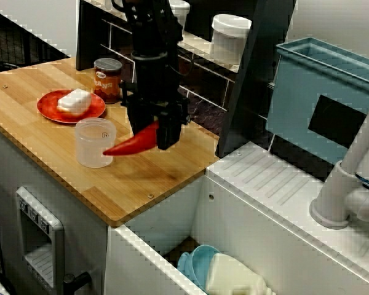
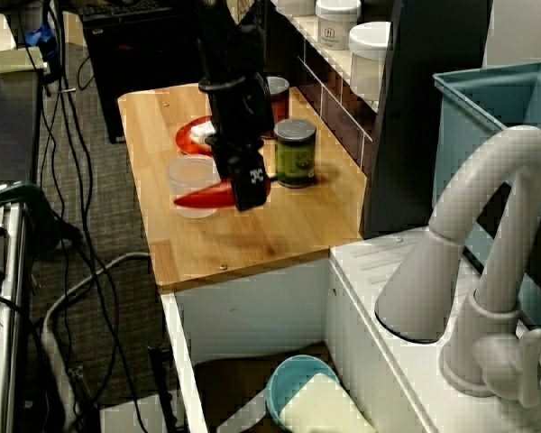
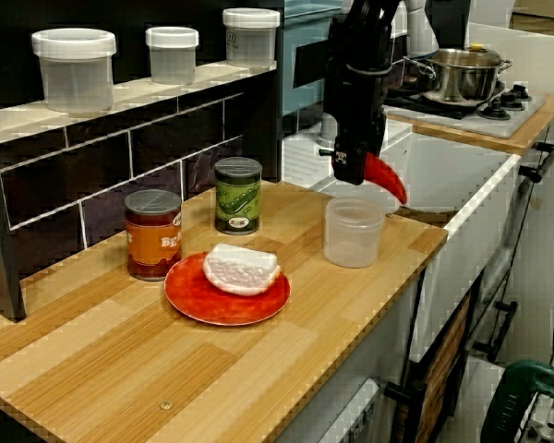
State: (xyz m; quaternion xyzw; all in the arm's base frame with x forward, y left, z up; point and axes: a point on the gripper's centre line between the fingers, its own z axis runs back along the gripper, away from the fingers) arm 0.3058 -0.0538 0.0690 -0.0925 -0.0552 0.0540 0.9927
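The wooden counter (image 1: 154, 184) fills the left of the view from the counter's front corner, and the white sink (image 1: 172, 215) adjoins its right edge. The black robot arm (image 1: 150, 37) comes down over the middle of the counter. Its gripper (image 1: 162, 132) is closed on the thick end of a red chili pepper (image 1: 132, 142), with a finger pressed against each side. The pepper hangs clear of the counter surface, tilted, with its pointed tip directed down and to the left. A red plate (image 1: 49, 110) carrying a white block (image 1: 74, 101) lies at the far left. An orange can (image 1: 107, 78) stands just beyond the plate, and a green can (image 2: 295, 152) stands beyond the gripper. A clear plastic cup (image 1: 93, 142) stands upright just left of the gripper. The pepper tip is close beside the cup; whether it is over the opening cannot be determined.
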